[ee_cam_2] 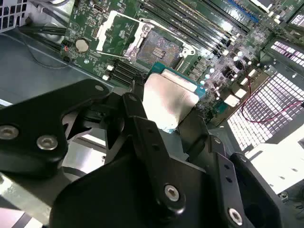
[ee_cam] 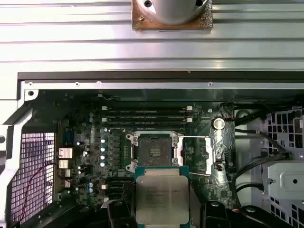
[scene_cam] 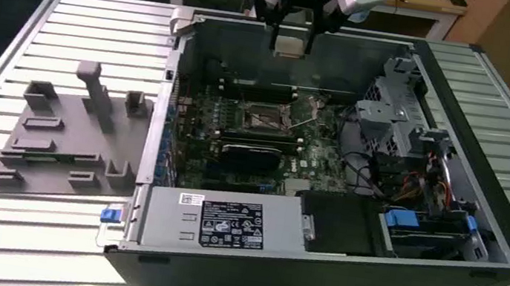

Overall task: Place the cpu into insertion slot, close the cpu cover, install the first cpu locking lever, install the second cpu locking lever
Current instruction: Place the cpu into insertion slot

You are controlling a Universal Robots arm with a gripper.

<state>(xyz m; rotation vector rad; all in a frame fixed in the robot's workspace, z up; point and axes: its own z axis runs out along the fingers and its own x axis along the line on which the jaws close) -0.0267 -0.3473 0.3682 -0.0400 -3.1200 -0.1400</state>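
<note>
The claw (scene_cam: 291, 43) hangs above the board of the open computer case (scene_cam: 336, 278), closed on the cpu (ee_cam: 161, 197) by two opposite edges, silvery face showing in both wrist views. The chip sits level between the black fingers (ee_cam_2: 142, 128), its other two edges free.

Below, the insertion slot (ee_cam: 154, 152) lies bare on the green board, dark centre exposed inside its metal rim. The cpu cover (ee_cam: 213, 154) is swung open and tilts up just beside the slot, so nothing stands over the socket. In the first wrist view the chip's leading edge overlaps the slot's near rim in line of sight, yet the exterior view puts it well above the board and apart from it.

Room around the socket is tight at board level: memory slots (ee_cam: 145, 114) run along one side and a black card (scene_cam: 253, 159) lies near the opposite side. The drive cage (scene_cam: 393, 121) rises at the exterior view's right. Straight above the socket the space is open.

The case rests on a slatted worktop (scene_cam: 32, 232), with a grey fixture plate (scene_cam: 53, 152) at the exterior view's left.
</note>
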